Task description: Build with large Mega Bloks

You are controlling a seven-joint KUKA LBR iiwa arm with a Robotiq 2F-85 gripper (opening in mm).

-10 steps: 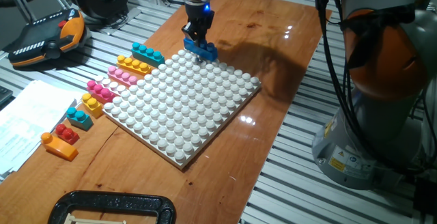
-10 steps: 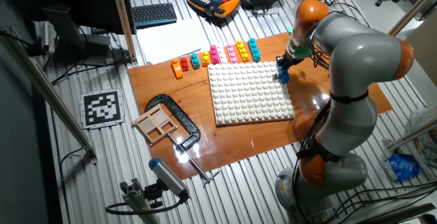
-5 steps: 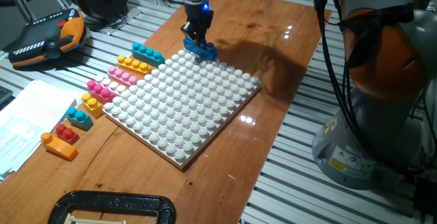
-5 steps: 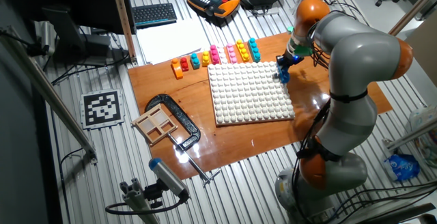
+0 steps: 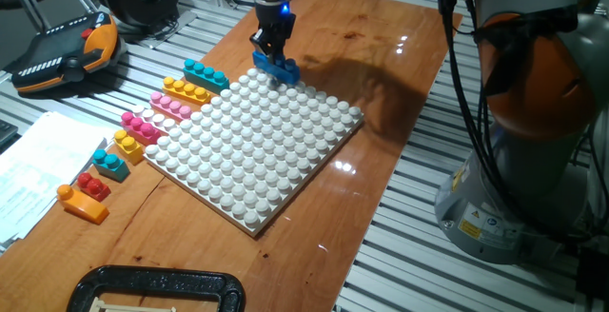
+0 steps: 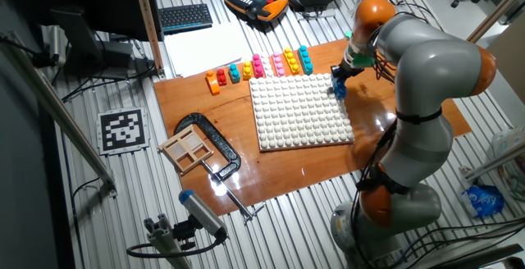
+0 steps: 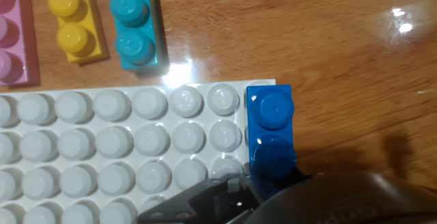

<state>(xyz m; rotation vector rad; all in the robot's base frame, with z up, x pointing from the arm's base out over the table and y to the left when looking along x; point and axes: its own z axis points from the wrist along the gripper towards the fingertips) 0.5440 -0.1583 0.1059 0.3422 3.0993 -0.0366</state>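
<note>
Barely anything has moved: gripper [image 5: 272, 49] and blue brick [image 5: 276, 67] have shifted a touch toward the upper left of one fixed view, nothing else changed. Blue brick [image 7: 270, 134] sits over the corner stud column of the white baseplate [image 7: 102, 149], right of centre in the hand view. Fingers look closed on its near end, though the contact is mostly hidden at the bottom edge, so probably still gripped. It's not pressed down yet.

Progress: early. No brick is on the baseplate [image 5: 257, 141] yet. Teal brick [image 5: 205, 74], yellow brick [image 5: 186, 90], pink brick [image 5: 171, 106] and the others lie in a row at the left, off the plate.
</note>
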